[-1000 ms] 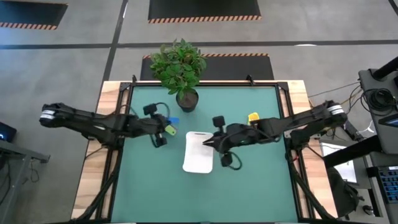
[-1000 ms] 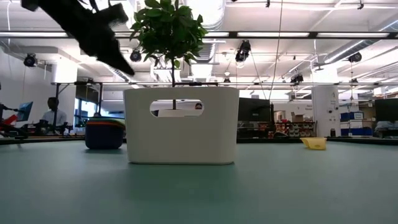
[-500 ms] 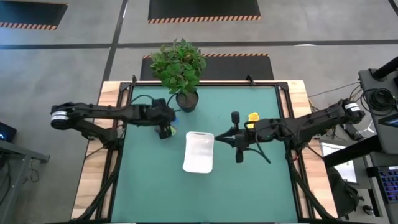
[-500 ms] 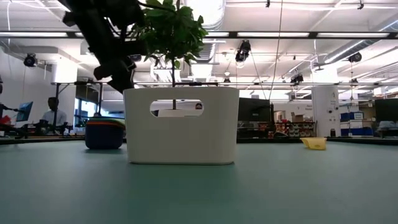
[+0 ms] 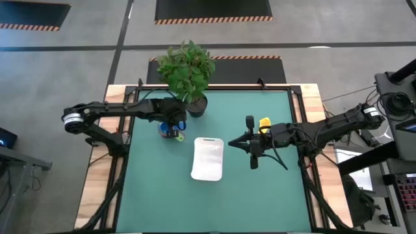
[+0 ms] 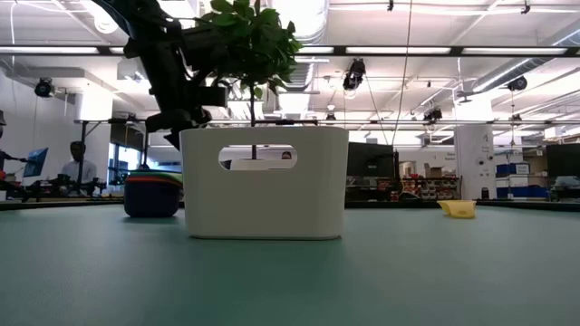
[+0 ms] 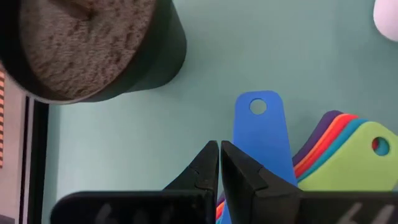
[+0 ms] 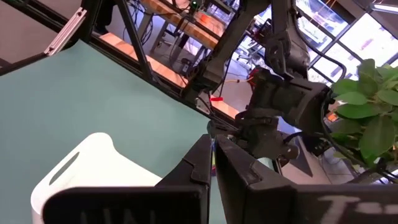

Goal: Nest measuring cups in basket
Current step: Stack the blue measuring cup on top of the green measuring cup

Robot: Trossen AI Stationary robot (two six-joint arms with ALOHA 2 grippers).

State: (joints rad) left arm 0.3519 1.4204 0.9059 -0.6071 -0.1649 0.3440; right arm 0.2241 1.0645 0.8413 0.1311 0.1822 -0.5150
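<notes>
The stacked measuring cups sit on the green table just left of the plant pot; the blue handle fans out beside purple, orange, teal and green ones. My left gripper hangs shut above this stack, clear of it. A lone yellow cup lies at the far right. The white basket stands at the table's middle on its base. My right gripper hovers shut to the basket's right, pointing level toward it.
A dark plant pot with a leafy plant stands close behind the cup stack, right beside my left gripper. Open green table lies near the front edge. People sit in the room beyond the table.
My left arm has swung toward the far edge and the plant pot, bringing its shut gripper lower and over the cup stack while the wrist turned. My right gripper has drawn back from over the basket toward the table's right edge, staying shut. The cups and basket have kept still.
</notes>
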